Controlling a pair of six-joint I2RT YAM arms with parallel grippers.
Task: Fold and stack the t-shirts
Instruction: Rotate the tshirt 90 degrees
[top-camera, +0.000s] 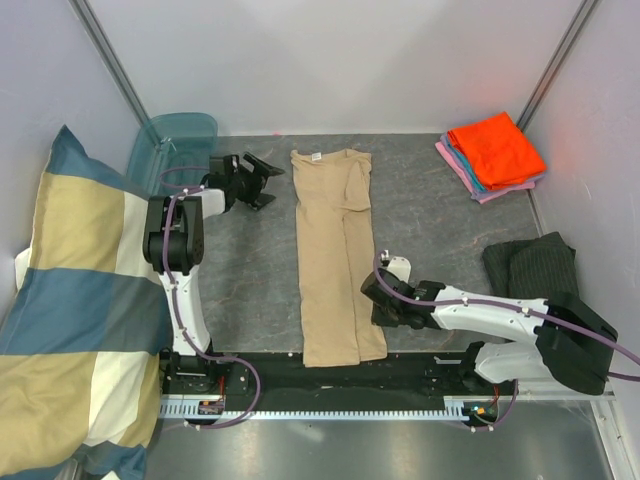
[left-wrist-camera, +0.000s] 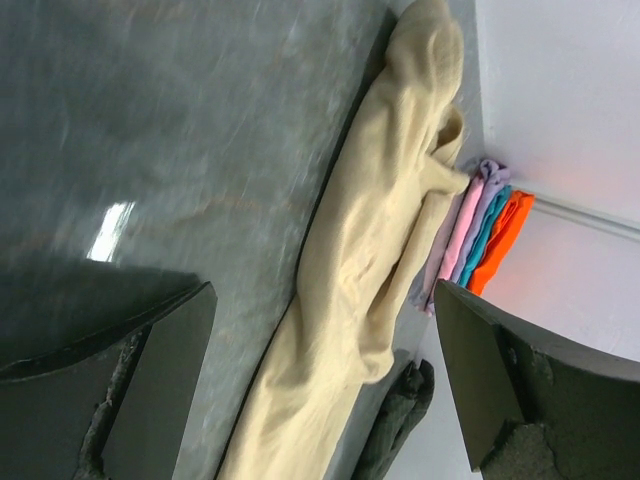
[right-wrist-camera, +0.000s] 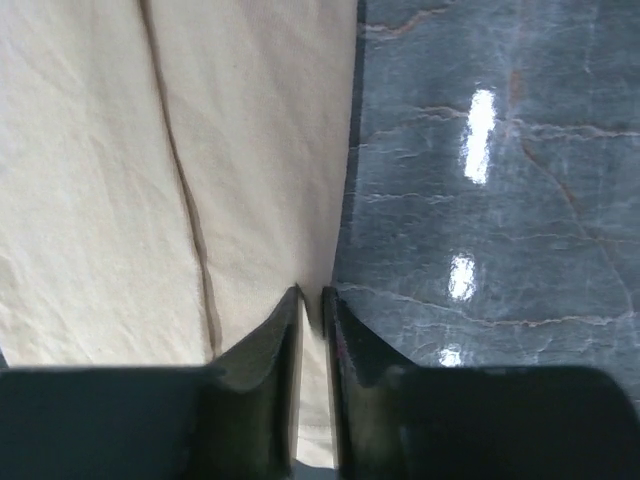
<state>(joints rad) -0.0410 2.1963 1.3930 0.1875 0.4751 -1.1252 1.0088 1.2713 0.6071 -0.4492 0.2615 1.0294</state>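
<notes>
A tan t-shirt lies folded into a long narrow strip down the middle of the grey table, collar at the far end. My right gripper is low at its near right edge. In the right wrist view its fingers stand almost together, with the tan t-shirt's edge in the thin slit between them. My left gripper hovers left of the collar, wide open and empty, looking along the tan t-shirt. A stack of folded t-shirts, orange on top, sits at the far right corner.
A dark grey striped cloth lies folded at the right, above the right arm. A big blue-and-cream checked pillow fills the left side. A teal bin stands at the far left. White walls close the back and sides.
</notes>
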